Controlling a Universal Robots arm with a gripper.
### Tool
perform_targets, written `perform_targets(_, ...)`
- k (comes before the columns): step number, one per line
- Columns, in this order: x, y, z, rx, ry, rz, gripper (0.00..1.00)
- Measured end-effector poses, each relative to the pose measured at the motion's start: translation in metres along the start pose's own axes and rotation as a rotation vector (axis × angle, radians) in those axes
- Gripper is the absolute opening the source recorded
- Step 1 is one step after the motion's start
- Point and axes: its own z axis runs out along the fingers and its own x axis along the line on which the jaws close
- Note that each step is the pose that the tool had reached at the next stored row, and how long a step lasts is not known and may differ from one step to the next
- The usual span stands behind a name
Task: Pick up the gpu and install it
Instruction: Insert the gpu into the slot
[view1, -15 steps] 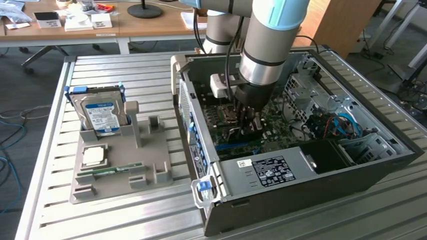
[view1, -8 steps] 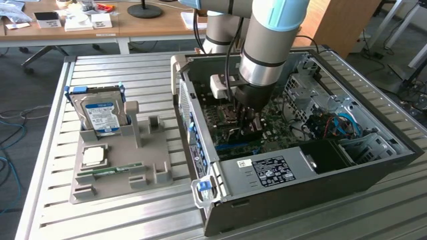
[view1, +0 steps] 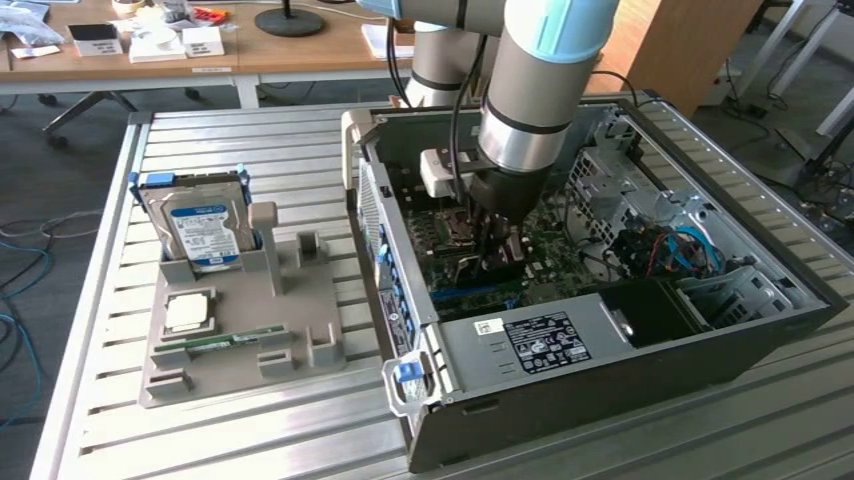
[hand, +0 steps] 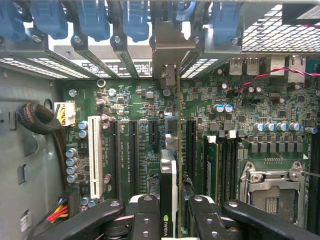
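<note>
Item 1, gripper (hand: 170, 212): 2 black fingers (hand: 142, 210) clamped on either face of the gpu (hand: 170, 170), which stands on edge between them, green board and black cooler side by side, so the card's lower edge can meet a slot squarely. Item 2, the gpu itself: held inside the open computer case (view1: 747, 330), lowered over the motherboard (hand: 240, 125), its silver end bracket (hand: 169, 55) reaching up to the row of rear expansion openings with blue retainers (hand: 135, 17); whether the edge connector is fully seated cannot be told, though by its alignment the card looks to be at or in its slot. Item 3, neighbouring slots: 1 white expansion slot (hand: 95, 155) and several black ones beside the card, all vacant; the CPU socket (hand: 272, 192) lies further across the board. Item 4, exterior view: the arm (view1: 534, 100) descends vertically into the case, which lies on its side on a slatted metal table (view1: 267, 430) for access from above. Item 5, at the exterior view's left, well apart from the case: a grey parts holder (view1: 254, 340) carrying 1 upright hard drive (view1: 204, 228), 1 processor (view1: 187, 312) and 1 memory stick (view1: 227, 341), all untouched.
</note>
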Motion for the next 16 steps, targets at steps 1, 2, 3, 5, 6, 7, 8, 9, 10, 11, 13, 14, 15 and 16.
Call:
perform_targets(1,0.0,0.0,0.0,0.0,-0.0001,0.0,0.27)
perform_targets(2,0.0,0.0,0.0,0.0,-0.0003,0.0,0.27)
perform_targets(3,0.0,0.0,0.0001,-0.0001,-0.0003,0.0,0.27)
perform_targets(5,0.0,0.0,0.0012,0.0,-0.0004,0.0,0.27)
perform_targets(6,0.0001,0.0001,0.0015,-0.0001,-0.0002,0.0,0.27)
perform_targets(7,0.0001,0.0001,0.0018,-0.0002,-0.0001,0.0,0.27)
perform_targets(8,0.0001,0.0001,0.0021,-0.0001,-0.0003,0.0,0.27)
perform_targets(9,0.0001,0.0001,0.0022,-0.0001,-0.0002,0.0,0.27)
perform_targets(10,0.0001,0.0001,0.0022,-0.0002,-0.0002,0.0,0.27)
perform_targets(11,0.0001,0.0001,0.0024,-0.0001,-0.0003,0.0,0.27)
perform_targets(13,0.0001,0.0001,0.003,0.0,-0.0005,0.0,0.27)
perform_targets(14,0.0001,0.0001,0.0032,-0.0001,-0.0005,0.0,0.27)
perform_targets(15,0.0001,0.0001,0.0035,0.0,-0.0004,0.0,0.27)
perform_targets(16,0.0001,0.0001,0.0037,-0.0001,-0.0003,0.0,0.27)
